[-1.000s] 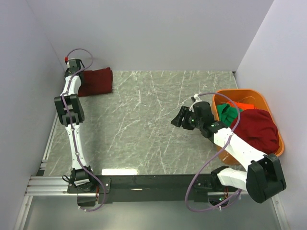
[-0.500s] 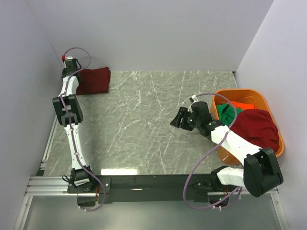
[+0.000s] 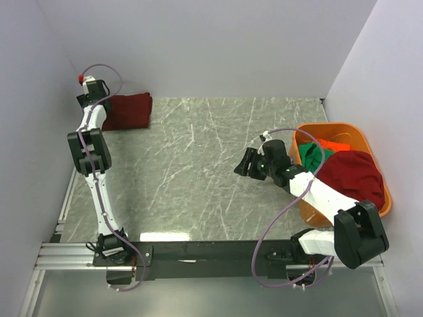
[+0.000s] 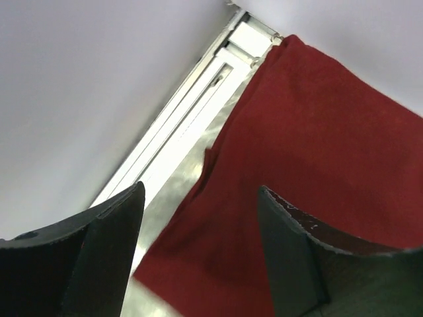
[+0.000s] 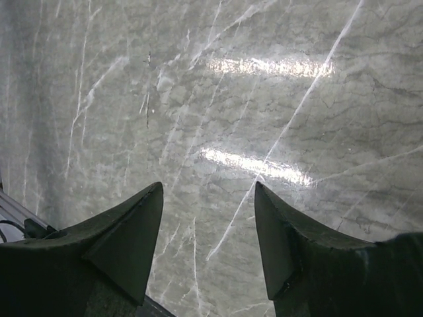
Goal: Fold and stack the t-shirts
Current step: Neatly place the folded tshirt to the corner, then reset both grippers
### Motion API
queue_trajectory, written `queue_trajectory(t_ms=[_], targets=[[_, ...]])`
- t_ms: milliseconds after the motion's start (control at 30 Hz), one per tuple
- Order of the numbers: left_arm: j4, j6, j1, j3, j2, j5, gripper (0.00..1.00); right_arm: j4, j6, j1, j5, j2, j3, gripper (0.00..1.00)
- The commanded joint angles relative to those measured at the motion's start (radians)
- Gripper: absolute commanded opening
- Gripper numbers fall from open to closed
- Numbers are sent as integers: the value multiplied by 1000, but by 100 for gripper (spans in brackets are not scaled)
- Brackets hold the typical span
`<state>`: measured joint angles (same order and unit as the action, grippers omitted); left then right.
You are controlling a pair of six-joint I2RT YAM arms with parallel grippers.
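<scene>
A soft maroon folded t-shirt (image 3: 129, 111) lies as a flat rectangle at the table's 11 o'clock corner. The left wrist view shows the metal rail (image 4: 192, 132) beside it. The left gripper (image 4: 198, 198) hangs above it, jaws wide and empty. At 3 o'clock, a rigid orange basket (image 3: 344, 130) holds a crumpled maroon shirt (image 3: 353, 178), a green shirt (image 3: 312, 156) and an orange-red shirt (image 3: 336, 144). The right gripper (image 5: 208, 191), jaws wide and empty, hovers over the glossy veined marble table (image 3: 198, 165), between pale walls (image 3: 198, 46).

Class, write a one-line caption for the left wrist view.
Open left gripper over the maroon t-shirt, beside the rail and wall.
</scene>
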<state>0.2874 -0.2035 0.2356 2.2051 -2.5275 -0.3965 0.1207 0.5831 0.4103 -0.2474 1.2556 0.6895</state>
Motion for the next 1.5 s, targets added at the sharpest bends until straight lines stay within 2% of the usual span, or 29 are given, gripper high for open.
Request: queue_trajectory(t_ms=[0, 100, 400, 700, 800, 933, 1067, 1100, 1267, 1467], targets=[[-86, -89, 5, -92, 202, -2, 73, -21, -22, 8, 23, -34, 45, 65], [-94, -163, -8, -211, 303, 30, 74, 20, -25, 9, 25, -47, 71, 65], [-79, -290, -186, -571, 630, 38, 74, 91, -14, 8, 57, -176, 59, 65], [-48, -448, -531, -962, 981, 33, 74, 217, -31, 2, 174, -360, 70, 65], [-24, -471, -681, -1083, 1120, 47, 74, 257, -25, 4, 220, -412, 73, 66], [22, -482, -801, -1156, 1257, 70, 74, 290, -16, -4, 296, -443, 97, 66], [58, -485, -861, -1194, 1381, 143, 75, 397, -19, -28, 443, -397, 217, 67], [71, -484, -871, -1197, 1401, 146, 80, 417, -23, -39, 479, -381, 243, 67], [111, -462, -906, -1208, 1487, 203, 81, 551, -40, -158, 758, -225, 447, 69], [113, -419, -912, -1216, 1513, 263, 81, 635, -46, -344, 901, -90, 559, 74]])
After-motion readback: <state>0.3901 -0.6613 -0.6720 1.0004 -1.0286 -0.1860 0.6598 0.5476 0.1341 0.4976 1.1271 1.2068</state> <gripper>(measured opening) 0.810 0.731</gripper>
